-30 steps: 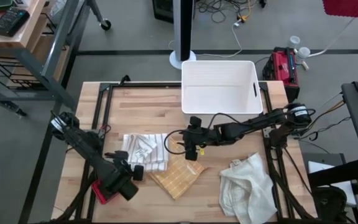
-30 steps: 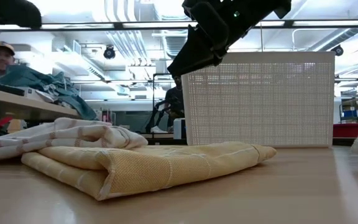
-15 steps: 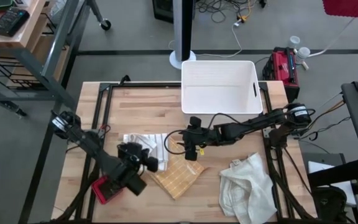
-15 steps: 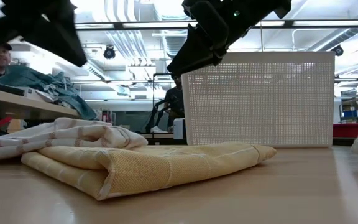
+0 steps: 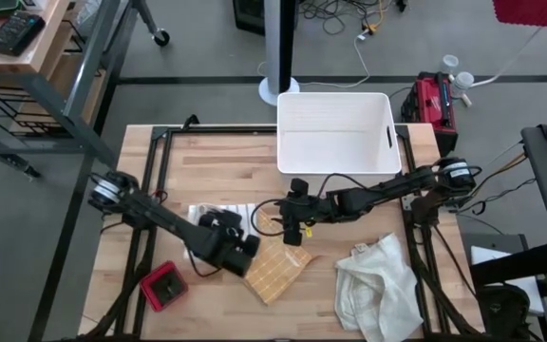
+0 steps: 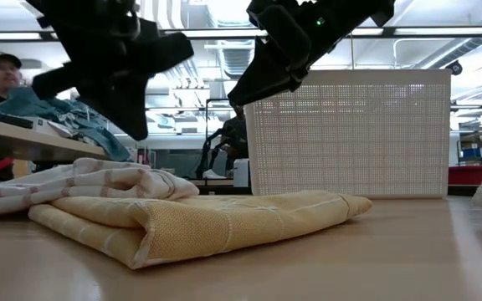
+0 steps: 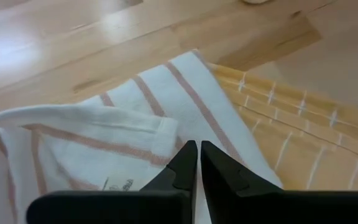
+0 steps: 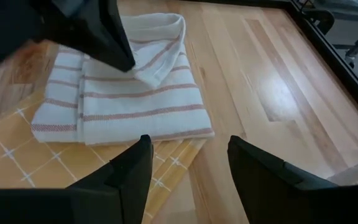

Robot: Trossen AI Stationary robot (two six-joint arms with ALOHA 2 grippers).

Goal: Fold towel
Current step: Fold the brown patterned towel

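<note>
Wooden tabletop [image 5: 216, 166] fills the middle of the high view, with a white bin [image 5: 335, 133] at its upper centre and a red pad [image 5: 164, 287] near the lower left corner. Behind it the low view shows an open workshop with a person at the left edge.

Three cloths lie on the wood. A striped towel [image 5: 218, 220] sits left of centre, folded but with a loose corner flap turned back on top, its edge resting on a yellow towel [image 5: 273, 271] just right of it. From the low view the yellow one looks folded too, doubled over into a flat bundle. At the lower right a white towel [image 5: 378, 275] lies crumpled and plainly unfolded.

So I judge the job roughly two thirds done: the yellow cloth folded, the striped one not yet neat, one still in a heap.

The left gripper [image 7: 199, 167] hovers over the striped towel near where it meets the yellow one, fingers together and holding nothing. The right gripper [image 8: 188, 163] hangs in the centre of the high view, just above the yellow towel's upper edge, fingers apart and empty. Neither is near the crumpled towel, which I expect is also left to do.
</note>
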